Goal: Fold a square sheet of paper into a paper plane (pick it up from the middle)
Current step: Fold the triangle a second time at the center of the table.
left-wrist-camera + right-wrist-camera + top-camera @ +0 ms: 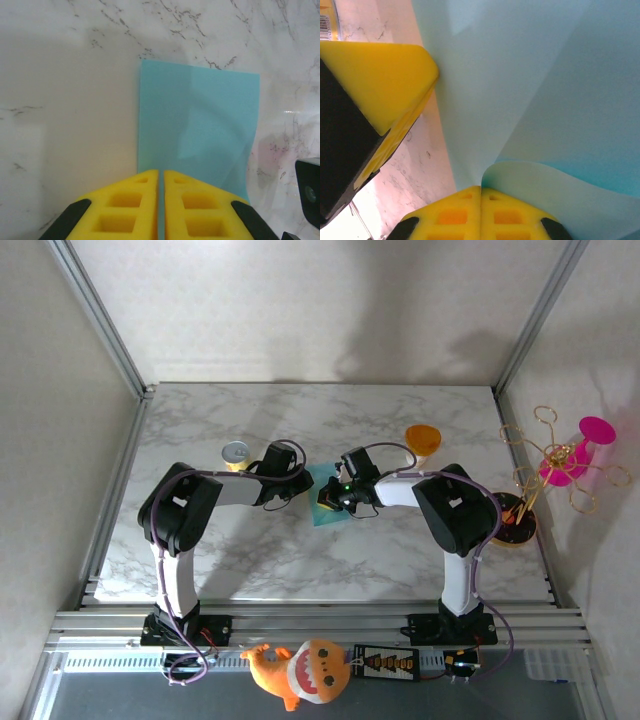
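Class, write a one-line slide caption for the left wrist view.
Slightly open left gripper sits at the near edge of the square sheet of paper on the marble table.

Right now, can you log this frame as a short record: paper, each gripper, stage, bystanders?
paper: square sheet of paper, teal, lying on the marble table, one part curled up
left gripper: slightly open at the sheet's near edge
right gripper: shut on the curled part
stage: no pointed plane yet
bystanders: yellow can and orange cup, both apart from the sheet
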Controlling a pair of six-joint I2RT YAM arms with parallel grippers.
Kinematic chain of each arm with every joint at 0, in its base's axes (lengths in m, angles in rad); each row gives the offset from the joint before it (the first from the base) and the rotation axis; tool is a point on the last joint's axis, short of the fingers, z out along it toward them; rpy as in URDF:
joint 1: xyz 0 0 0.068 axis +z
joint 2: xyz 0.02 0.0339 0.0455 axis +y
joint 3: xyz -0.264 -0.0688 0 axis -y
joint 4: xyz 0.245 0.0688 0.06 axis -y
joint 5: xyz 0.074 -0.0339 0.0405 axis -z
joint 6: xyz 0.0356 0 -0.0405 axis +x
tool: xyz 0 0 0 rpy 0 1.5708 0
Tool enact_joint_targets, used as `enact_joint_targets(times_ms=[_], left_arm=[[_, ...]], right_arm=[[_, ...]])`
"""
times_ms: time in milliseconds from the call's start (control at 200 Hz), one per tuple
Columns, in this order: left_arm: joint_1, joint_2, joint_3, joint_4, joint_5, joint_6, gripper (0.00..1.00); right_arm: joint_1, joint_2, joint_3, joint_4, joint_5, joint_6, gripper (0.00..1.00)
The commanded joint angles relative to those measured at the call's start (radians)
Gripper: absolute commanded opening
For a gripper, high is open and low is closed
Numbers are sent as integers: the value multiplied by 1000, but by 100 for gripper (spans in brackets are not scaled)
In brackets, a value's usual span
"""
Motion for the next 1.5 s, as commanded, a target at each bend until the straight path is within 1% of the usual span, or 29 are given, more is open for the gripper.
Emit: enact_joint_targets(times_ms=[0,120,225,441,561,746,836,951,1122,1322,1497], left_arm=[[-7,5,-3,-30,-6,-7,12],[-1,-25,3,-36,-12,-14,13],[15,-72,4,-49,-42,-20,16],[67,-174,-48,-55,-107,-52,18],[75,-224,-89,-52,-125,-57,20],[63,-260,-144,-21,-84,-77,23],[41,-259,-153,-17,-65,-78,22],[8,-247,-153,-21,-50,-78,15],[-31,-222,-149,-20,-27,-84,9],[-57,-187,-143,-18,-12,-85,5],[-74,-134,-102,-33,11,-70,4]], right_arm=[[9,27,16,-22,21,7,7],[9,26,16,-28,22,5,14],[9,28,17,-32,24,4,21],[10,27,23,-35,22,1,31],[9,25,23,-38,22,-4,34],[9,27,20,-47,24,-13,36],[9,27,22,-61,37,-20,34],[9,27,16,-77,62,-30,31],[9,27,5,-102,97,-48,20],[9,30,0,-123,119,-56,5],[9,34,1,-132,122,-58,2]])
